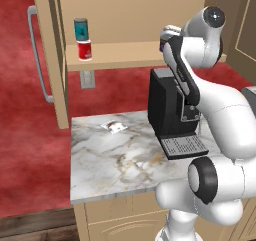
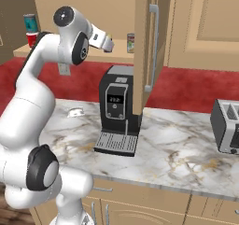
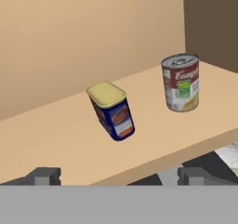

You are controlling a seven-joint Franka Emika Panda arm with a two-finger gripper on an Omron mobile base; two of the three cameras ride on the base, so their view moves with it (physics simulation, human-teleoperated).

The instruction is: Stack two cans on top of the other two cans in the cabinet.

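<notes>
teal can [image 1: 80, 28]: sits on red can [image 1: 85, 50]
blue can [image 3: 111, 110]: tilted, beside red-and-white soup can [image 3: 181, 82]
fingers [image 3: 43, 175]: you've got them wide, empty

A red wall [image 1: 20, 150] backed the marble-topped counter [image 1: 100, 170], with a pale outlet plate [image 1: 87, 78] set in it. A black coffee machine [image 2: 116, 114] and a grey toaster [image 2: 227, 126] stood on the counter above tan drawer fronts [image 2: 140, 207].

matt wooden shelf [image 3: 56, 130], glossy marble counter [image 1: 115, 160]
</notes>
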